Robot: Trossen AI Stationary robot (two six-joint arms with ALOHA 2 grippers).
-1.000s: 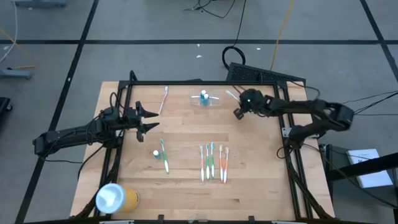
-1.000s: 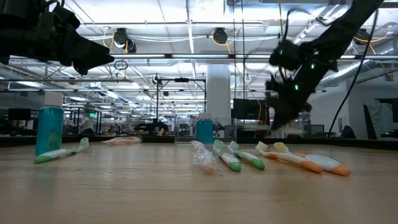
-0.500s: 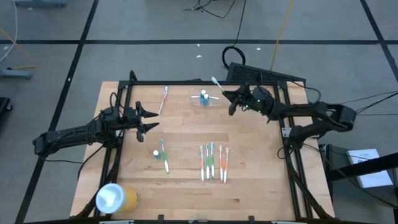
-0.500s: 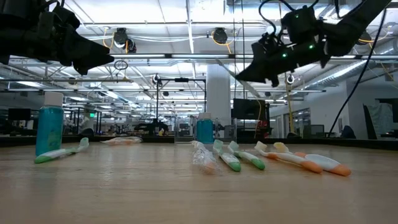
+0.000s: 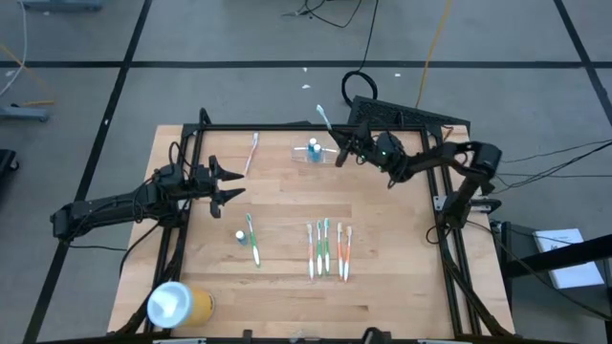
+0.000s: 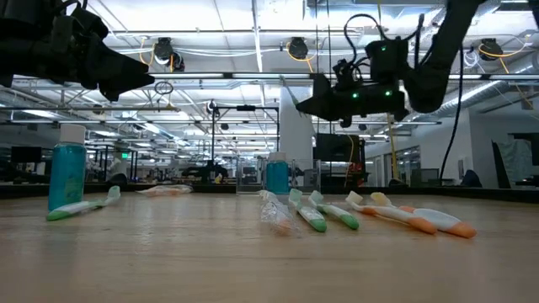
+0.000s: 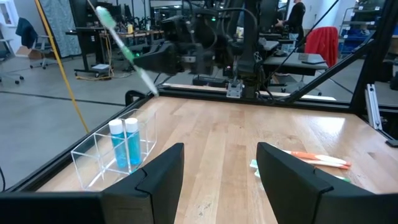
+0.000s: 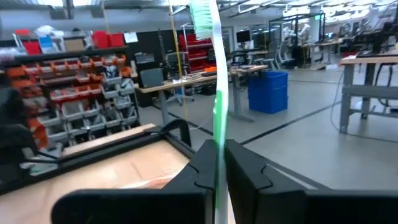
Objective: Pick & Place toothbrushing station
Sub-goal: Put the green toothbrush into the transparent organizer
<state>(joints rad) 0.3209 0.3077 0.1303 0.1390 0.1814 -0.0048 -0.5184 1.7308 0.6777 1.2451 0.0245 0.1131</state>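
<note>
**Now carrying a toothbrush toward the holder**

Overhead, the right gripper (image 5: 340,153) is hovering at the far edge of the table (image 5: 287,248), jaws clenched on a green-and-white toothbrush (image 5: 326,121) that is sticking out beyond the table's rim. The toothbrushing station (image 5: 317,155) is lying just beside it, holding two blue bottles (image 5: 313,148). The left gripper (image 5: 232,182) is waiting over the left side, jaws released and holding nothing, with five more toothbrushes lying across the near middle.

At table level, the right gripper (image 6: 312,104) is hanging well above the spare brushes.

From the left wrist, the clear station (image 7: 115,152) is showing two blue items in one compartment, and the toothbrush (image 7: 124,50) is tilting above it.

From the right wrist, the toothbrush (image 8: 214,93) is standing pinched between the fingers (image 8: 199,171).

Judging from this, the brush is tilted, so lowering it could be catching the station's thin wall and tipping or sliding the light holder.
</note>
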